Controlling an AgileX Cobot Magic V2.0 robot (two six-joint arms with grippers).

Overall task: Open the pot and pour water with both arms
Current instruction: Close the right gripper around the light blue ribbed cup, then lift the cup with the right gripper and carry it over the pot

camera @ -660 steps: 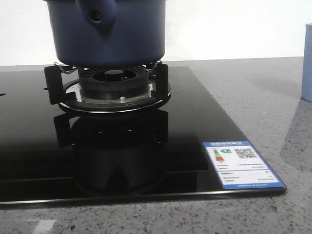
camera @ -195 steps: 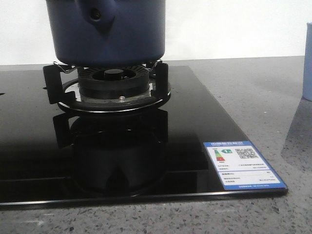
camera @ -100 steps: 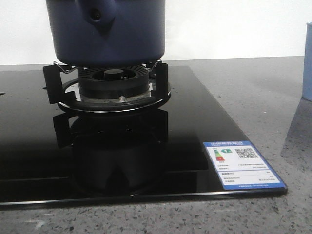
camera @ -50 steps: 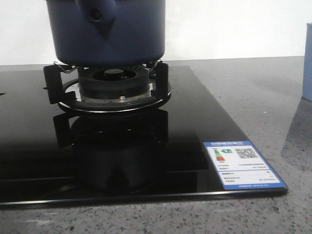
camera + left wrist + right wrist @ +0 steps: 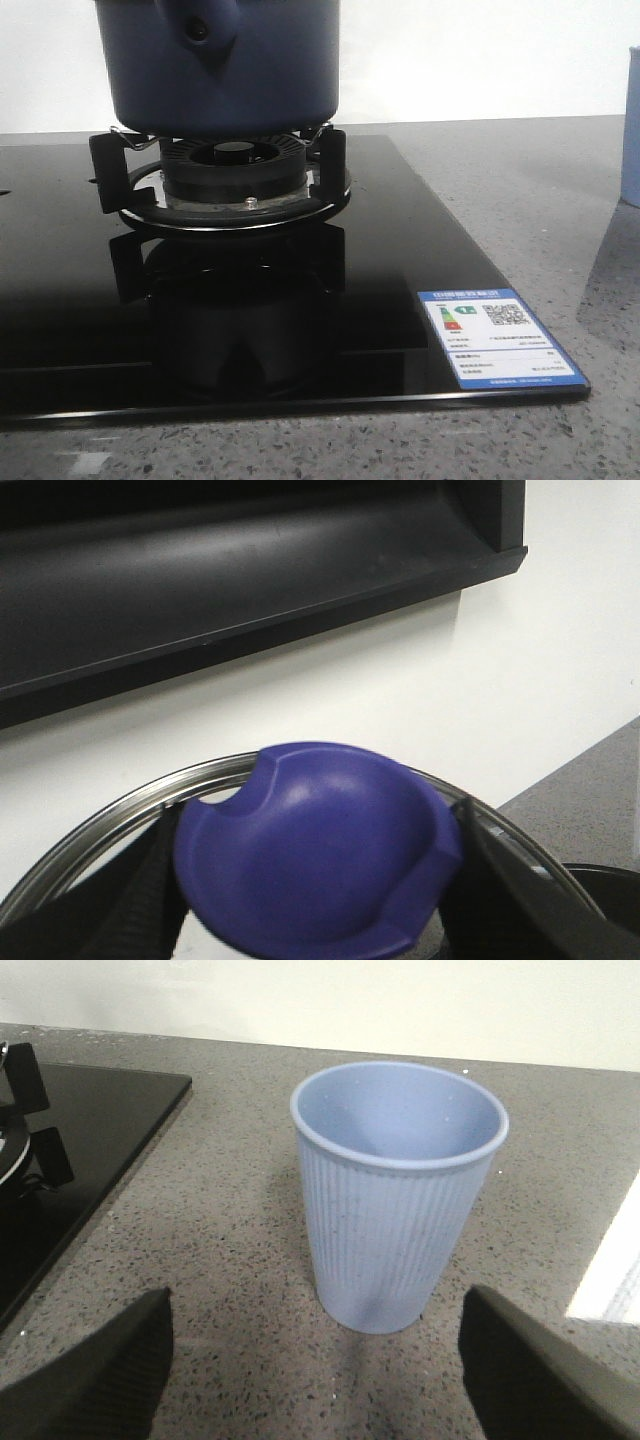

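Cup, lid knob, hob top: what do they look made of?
Cup: probably plastic, matte pale blue, fine vertical ribs, thin rolled rim.
Lid knob: likely moulded plastic, though coated metal is possible; purple-blue with a soft sheen. The lid rim beneath it looks like brushed steel.
Hob top: seemingly black glass, glossy enough to mirror the burner.

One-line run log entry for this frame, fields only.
pot: on burner | left gripper: shut on lid knob | right gripper: open, facing cup | pour: not begun

Bare counter lies open around the pale cup
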